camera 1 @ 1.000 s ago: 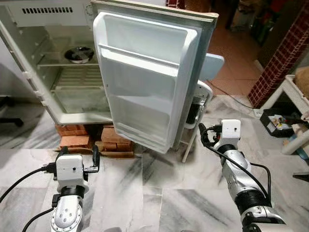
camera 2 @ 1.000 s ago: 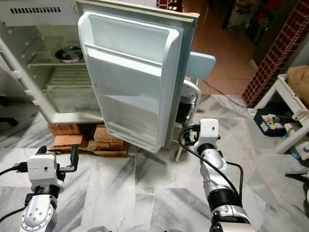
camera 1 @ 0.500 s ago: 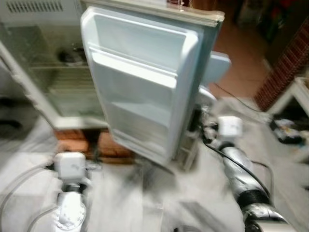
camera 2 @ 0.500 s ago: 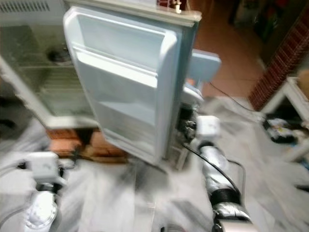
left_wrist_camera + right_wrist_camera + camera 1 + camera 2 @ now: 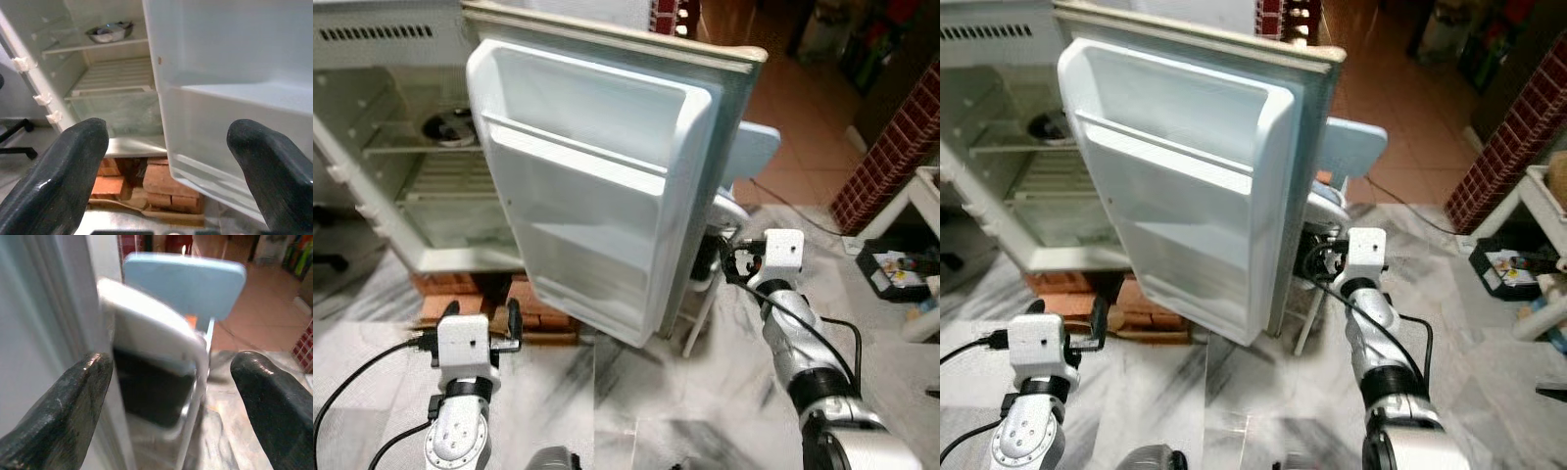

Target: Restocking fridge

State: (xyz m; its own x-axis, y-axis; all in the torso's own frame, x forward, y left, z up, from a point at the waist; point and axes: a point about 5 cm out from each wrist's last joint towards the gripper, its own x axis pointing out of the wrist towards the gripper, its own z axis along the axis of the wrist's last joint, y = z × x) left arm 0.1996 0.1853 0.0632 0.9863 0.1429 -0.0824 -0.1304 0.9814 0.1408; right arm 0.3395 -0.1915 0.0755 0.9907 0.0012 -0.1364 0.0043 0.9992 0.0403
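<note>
- The fridge (image 5: 401, 147) is standing open at far left on bricks (image 5: 533, 299), its door (image 5: 597, 186) swinging toward us.
- A metal bowl (image 5: 448, 127) is sitting on its upper shelf.
- The left gripper (image 5: 478, 328) is hovering near the bricks, fingers spread, empty.
- The right gripper (image 5: 729, 262) is gaping wide and empty beside the door's outer edge, near a blue chair (image 5: 749, 157).

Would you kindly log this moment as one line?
white fridge door: open | left gripper: open, empty | right gripper: open, beside door edge

One fridge (image 5: 401, 117), one bowl (image 5: 108, 32), two chairs (image 5: 183, 289).
</note>
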